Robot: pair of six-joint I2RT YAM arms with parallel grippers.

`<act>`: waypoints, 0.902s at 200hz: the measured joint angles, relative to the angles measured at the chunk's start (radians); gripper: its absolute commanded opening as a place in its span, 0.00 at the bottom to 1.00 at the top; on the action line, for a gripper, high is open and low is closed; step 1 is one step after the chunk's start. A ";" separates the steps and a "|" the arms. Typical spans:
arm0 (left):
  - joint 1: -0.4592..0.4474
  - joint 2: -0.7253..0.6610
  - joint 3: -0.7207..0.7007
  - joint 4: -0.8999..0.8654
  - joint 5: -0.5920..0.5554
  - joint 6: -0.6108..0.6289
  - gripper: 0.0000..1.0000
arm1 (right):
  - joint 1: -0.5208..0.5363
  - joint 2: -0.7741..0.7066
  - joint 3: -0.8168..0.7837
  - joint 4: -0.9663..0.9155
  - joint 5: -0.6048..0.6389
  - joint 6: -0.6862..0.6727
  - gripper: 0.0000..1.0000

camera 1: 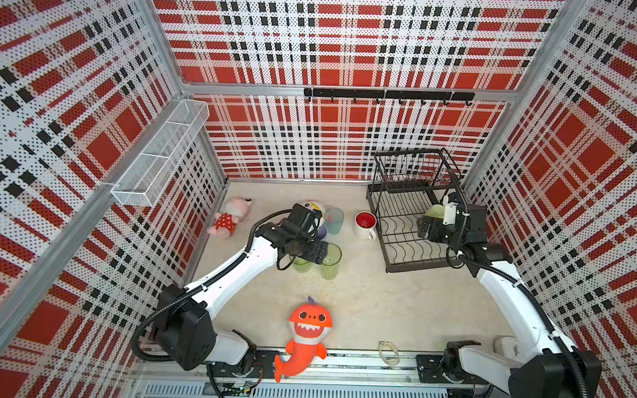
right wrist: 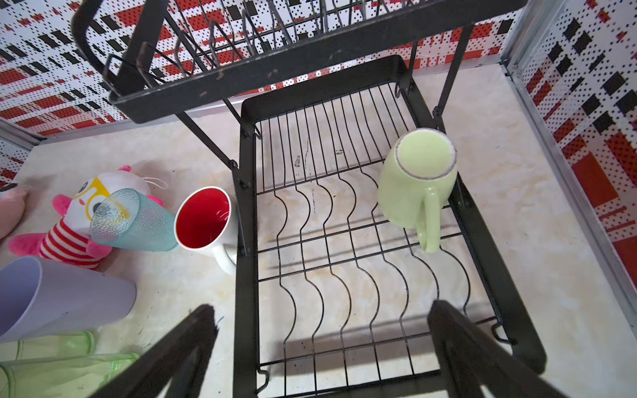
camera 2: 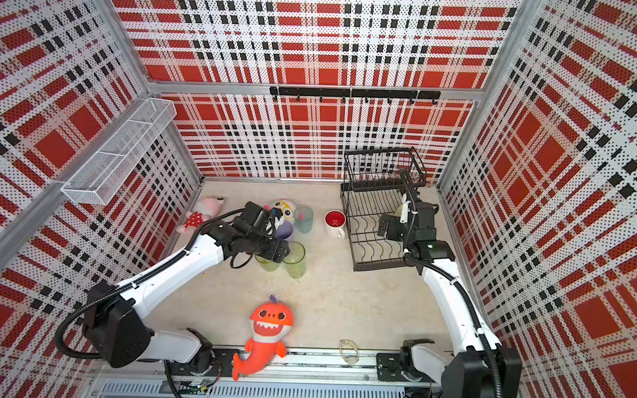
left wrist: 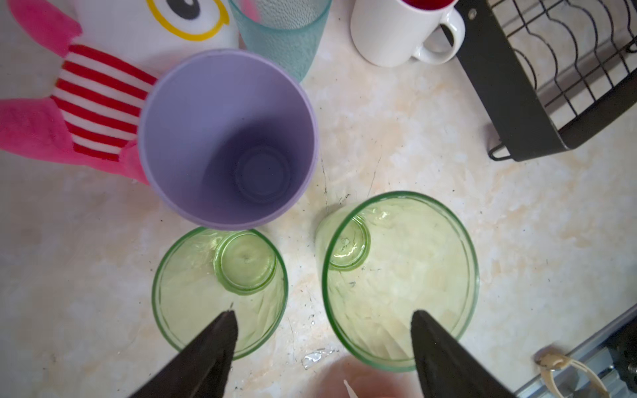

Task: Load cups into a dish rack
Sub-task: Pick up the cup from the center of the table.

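The pale-green mug point(right wrist: 417, 182) sits bottom up on the dish rack point(right wrist: 246, 206)'s lower tier, at the tabletop's far right corner. The right gripper point(right wrist: 322, 305) hangs open above that tier. The left gripper point(left wrist: 324, 312) gapes over two upright green tumblers point(left wrist: 400, 275), seemingly gripping neither.

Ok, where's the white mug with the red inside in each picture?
Top view: white ceramic mug with red inside, on table beside black wire dish rack.
Top view: mug, same place.
Left wrist: mug between teal plastic tumbler and rack.
Right wrist: mug beside rack's frame.
Shared landmark: the rack.
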 measured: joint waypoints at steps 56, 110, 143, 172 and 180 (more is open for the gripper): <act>-0.036 0.077 0.033 -0.008 0.004 -0.005 0.53 | 0.000 -0.004 -0.009 0.003 0.002 0.005 1.00; -0.043 0.097 0.049 -0.006 -0.010 -0.019 0.20 | 0.000 -0.032 -0.024 0.013 0.002 0.010 1.00; -0.046 0.098 0.049 -0.010 -0.018 -0.020 0.29 | 0.000 -0.046 -0.035 0.016 0.001 0.013 1.00; -0.046 0.105 0.049 -0.015 -0.019 -0.022 0.35 | 0.000 -0.046 -0.038 0.017 -0.003 0.014 1.00; -0.047 0.108 0.049 -0.016 -0.020 -0.022 0.35 | 0.000 -0.046 -0.039 0.018 -0.005 0.016 1.00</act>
